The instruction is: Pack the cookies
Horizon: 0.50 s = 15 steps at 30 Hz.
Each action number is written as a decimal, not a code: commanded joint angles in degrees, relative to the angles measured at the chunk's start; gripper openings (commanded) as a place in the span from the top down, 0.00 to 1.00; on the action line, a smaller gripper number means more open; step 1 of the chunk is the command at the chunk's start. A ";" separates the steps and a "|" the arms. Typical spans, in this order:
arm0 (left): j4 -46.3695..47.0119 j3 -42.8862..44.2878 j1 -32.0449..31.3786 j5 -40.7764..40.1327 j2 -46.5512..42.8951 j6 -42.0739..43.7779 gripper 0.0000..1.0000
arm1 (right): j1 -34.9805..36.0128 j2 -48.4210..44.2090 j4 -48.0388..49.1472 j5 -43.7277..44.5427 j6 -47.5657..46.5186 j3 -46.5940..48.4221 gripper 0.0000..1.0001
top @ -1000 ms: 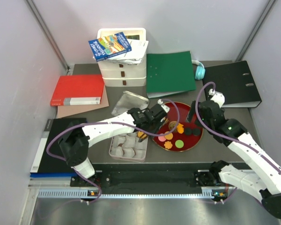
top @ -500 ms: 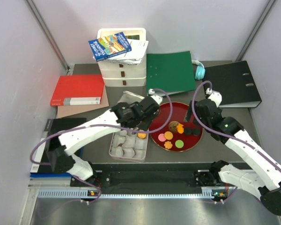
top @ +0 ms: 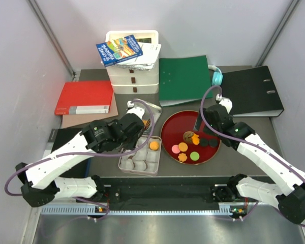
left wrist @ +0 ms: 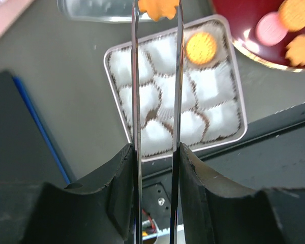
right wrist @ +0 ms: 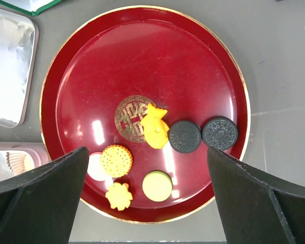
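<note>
Between my left gripper's thin metal fingers sits an orange flower cookie, and the jaws are shut on it. It hangs above the far edge of the tin, which is lined with white paper cups. One round orange cookie lies in a far corner cup. The red plate holds several cookies: an orange fish-like one, two black, a round orange, a green, an orange flower and a pink one half hidden. My right gripper hovers open above them.
The tin's lid lies behind the tin, left of the plate. Further back are white drawers with booklets, a green folder, teal headphones, a black binder and a red folder.
My left arm has swung left from the plate's edge to above the tin, carrying the orange flower cookie. The right gripper has drifted slightly left and back over the plate.
</note>
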 commanded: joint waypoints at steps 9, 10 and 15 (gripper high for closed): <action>1.88 -8.61 -0.19 3.25 -4.01 -4.16 0.61 | 0.56 -0.38 0.82 -1.09 1.47 3.07 0.01; 2.15 -8.79 -0.19 3.60 -3.92 -4.33 0.61 | 0.47 -0.46 0.73 -0.91 1.47 3.16 0.01; 3.29 -10.72 -0.19 4.57 -4.19 -4.51 0.60 | 0.56 -0.55 0.03 -0.56 1.29 3.43 0.01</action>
